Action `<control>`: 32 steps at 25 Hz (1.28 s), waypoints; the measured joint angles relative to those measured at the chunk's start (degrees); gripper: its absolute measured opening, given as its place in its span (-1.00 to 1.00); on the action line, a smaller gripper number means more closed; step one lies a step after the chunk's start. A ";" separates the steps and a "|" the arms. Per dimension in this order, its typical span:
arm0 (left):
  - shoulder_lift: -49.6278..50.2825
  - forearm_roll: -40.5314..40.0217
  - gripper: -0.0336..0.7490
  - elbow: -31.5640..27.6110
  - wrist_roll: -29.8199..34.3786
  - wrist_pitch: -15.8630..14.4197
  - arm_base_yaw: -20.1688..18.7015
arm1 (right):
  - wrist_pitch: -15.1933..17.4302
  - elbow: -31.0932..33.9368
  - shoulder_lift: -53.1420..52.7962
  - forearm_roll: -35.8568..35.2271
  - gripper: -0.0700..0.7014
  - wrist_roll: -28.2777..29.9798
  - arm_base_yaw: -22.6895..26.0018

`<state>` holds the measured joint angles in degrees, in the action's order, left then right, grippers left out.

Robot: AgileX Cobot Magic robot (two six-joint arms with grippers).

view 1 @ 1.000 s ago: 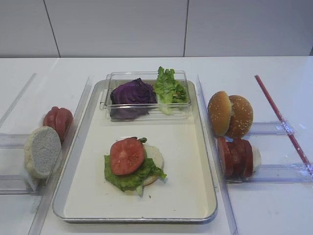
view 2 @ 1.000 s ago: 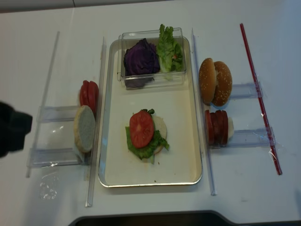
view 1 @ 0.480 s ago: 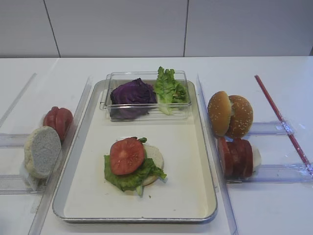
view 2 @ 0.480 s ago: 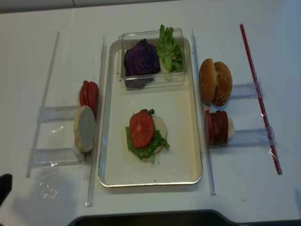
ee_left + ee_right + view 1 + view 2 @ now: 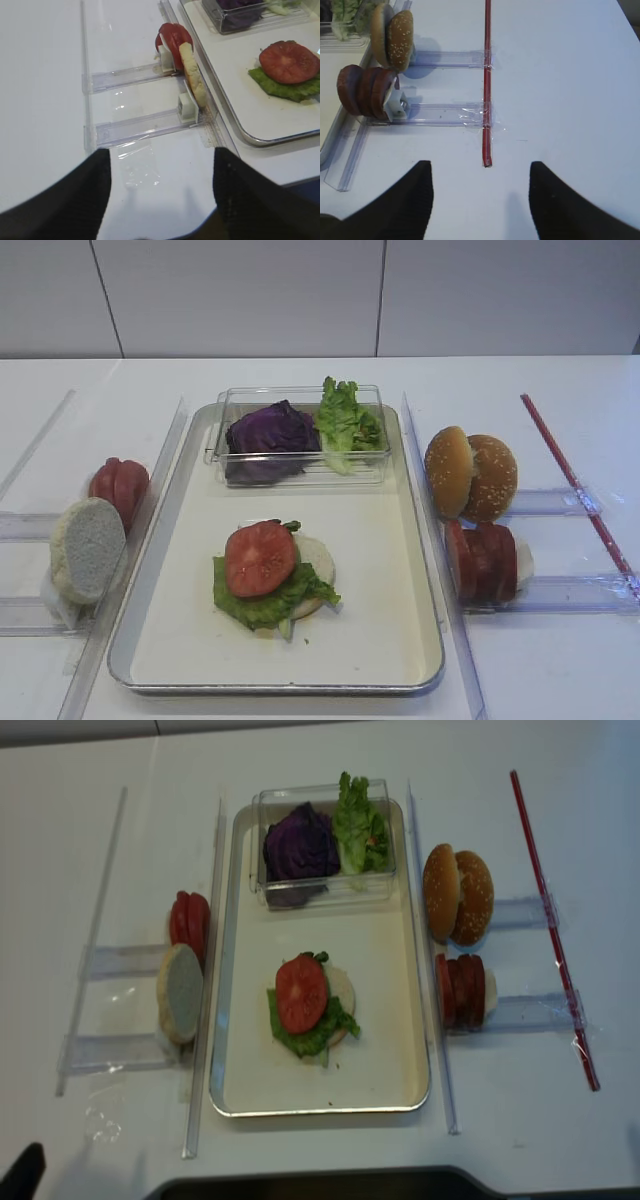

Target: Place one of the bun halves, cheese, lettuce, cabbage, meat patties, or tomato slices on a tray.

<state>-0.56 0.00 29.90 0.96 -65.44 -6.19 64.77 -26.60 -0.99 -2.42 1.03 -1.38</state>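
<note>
Since the earlier frame, your left gripper (image 5: 157, 195) has withdrawn from the rack area toward the table's near edge, jaws spread and empty. Your right gripper (image 5: 480, 195) also stands released. On the tray (image 5: 380, 570), a tomato slice (image 5: 260, 558) tops lettuce (image 5: 265, 602) on a bun half (image 5: 318, 558).

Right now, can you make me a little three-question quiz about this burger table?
1. True or false: a tomato slice lies on top of the lettuce on the tray.
2. What shares the clear box with the purple cabbage? A) cheese B) green lettuce C) a bun
3. Fill in: the meat patties stand in a rack to the ______ of the tray in the high view.

Key: 1 true. 2 B. 3 right.
</note>
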 joint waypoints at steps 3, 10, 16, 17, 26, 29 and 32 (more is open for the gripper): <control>-0.26 0.00 0.23 -0.51 -0.26 0.00 0.04 | 0.00 0.00 -0.09 0.00 0.37 0.00 0.00; -0.26 -1.37 0.23 -1.11 -3.32 -0.41 0.04 | 0.00 0.00 -0.09 0.00 0.36 0.00 0.00; -0.34 -5.38 0.23 -2.05 -9.19 -1.70 0.04 | 0.00 0.00 -0.09 0.00 0.36 -0.11 0.00; -0.34 -5.52 0.23 -2.05 -9.45 -1.72 0.04 | 0.00 0.00 -0.09 0.00 0.36 -0.11 0.00; -0.34 -5.28 0.23 -2.05 -8.47 -1.82 0.04 | 0.00 0.00 -0.09 0.00 0.36 -0.11 0.00; -0.34 -5.28 0.23 -2.05 -8.47 -1.82 0.04 | 0.00 0.00 -0.09 0.00 0.36 -0.11 0.00; -0.34 -5.28 0.23 -2.05 -8.47 -1.82 0.04 | 0.00 0.00 -0.09 0.00 0.36 -0.11 0.00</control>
<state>-0.91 -5.28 27.85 -7.51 -67.26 -6.15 64.77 -26.60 -1.09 -2.42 0.92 -1.38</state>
